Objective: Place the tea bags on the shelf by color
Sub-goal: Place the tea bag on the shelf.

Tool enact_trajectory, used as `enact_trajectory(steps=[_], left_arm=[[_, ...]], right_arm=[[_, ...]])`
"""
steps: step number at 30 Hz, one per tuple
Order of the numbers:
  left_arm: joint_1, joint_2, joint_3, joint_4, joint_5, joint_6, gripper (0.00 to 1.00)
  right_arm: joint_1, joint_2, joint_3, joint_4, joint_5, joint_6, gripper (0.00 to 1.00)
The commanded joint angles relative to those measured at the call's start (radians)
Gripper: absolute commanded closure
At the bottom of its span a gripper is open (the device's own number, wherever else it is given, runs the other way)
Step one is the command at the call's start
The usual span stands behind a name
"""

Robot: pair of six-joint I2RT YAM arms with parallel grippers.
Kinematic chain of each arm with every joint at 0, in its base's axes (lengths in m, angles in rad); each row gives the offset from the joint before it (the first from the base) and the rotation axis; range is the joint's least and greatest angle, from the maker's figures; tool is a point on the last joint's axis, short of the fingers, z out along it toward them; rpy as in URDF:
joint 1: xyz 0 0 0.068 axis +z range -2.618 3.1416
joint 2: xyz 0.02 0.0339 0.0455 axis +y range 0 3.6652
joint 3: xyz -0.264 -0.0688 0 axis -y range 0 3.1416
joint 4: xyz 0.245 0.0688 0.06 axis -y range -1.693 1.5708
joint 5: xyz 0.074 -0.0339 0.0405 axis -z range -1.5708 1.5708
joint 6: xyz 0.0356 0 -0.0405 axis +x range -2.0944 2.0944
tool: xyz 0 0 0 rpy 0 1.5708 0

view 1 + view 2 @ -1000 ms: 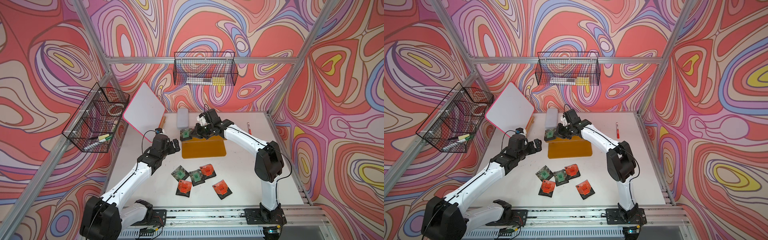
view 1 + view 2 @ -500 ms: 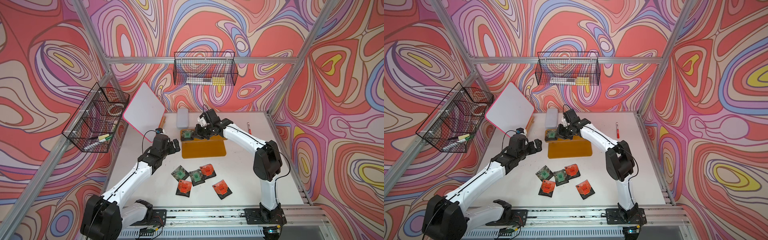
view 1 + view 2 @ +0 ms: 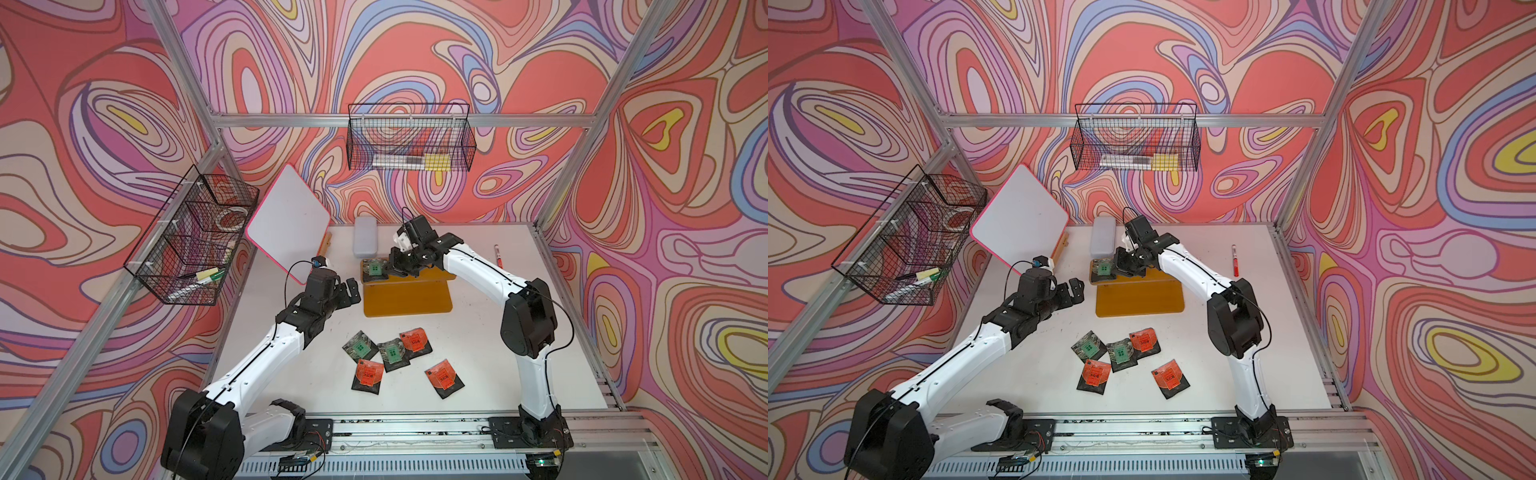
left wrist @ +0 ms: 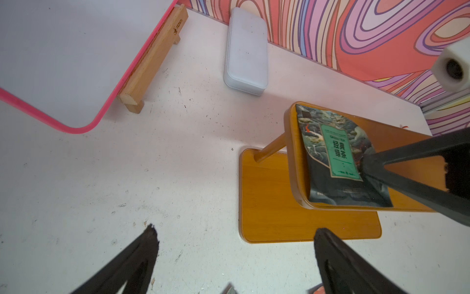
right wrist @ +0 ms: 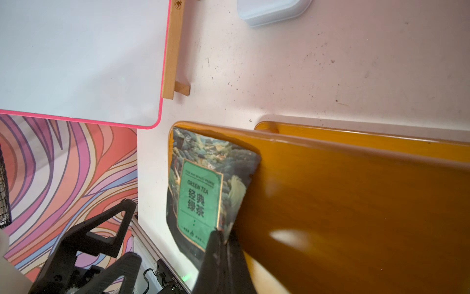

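The mustard shelf [image 3: 407, 300] [image 3: 1140, 300] stands mid-table with its upper board [image 4: 407, 142] toward the back. One green tea bag [image 3: 374, 268] [image 3: 1103, 267] [image 4: 335, 155] [image 5: 201, 193] rests flat over the left end of that upper board. My right gripper [image 3: 390, 268] [image 5: 222, 236] is shut on its edge. In front of the shelf, loose on the table, lie two green tea bags [image 3: 360, 348] [image 3: 392, 353] and three orange ones [image 3: 414, 341] [image 3: 368, 375] [image 3: 444, 378]. My left gripper [image 3: 351, 291] [image 3: 1075, 289] [image 4: 235, 244] is open and empty, just left of the shelf.
A pink-edged whiteboard [image 3: 289, 224] leans on a wooden stand at the back left. A pale box [image 3: 365, 237] lies behind the shelf, and a red marker [image 3: 498, 257] lies at the back right. Black wire baskets hang on the back wall [image 3: 409, 143] and the left wall [image 3: 191, 237].
My right gripper has eased slightly left and down with the green tea bag at the upper board's left end. The left arm has hardly moved.
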Motion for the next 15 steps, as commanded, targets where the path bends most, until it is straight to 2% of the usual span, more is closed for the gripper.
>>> enact_trajectory(steps=[1,7,15], left_arm=[[0.006,-0.004,0.017,0.009,0.004,0.006,0.01],[0.006,-0.01,0.013,0.007,0.004,0.002,0.01],[0.006,-0.024,0.005,0.002,0.002,0.002,0.01]], right_arm=[[-0.007,0.026,0.027,-0.027,0.006,-0.024,0.93],[-0.009,0.027,0.035,-0.038,0.012,-0.031,0.79],[-0.011,0.016,0.04,-0.064,0.03,-0.04,0.72]])
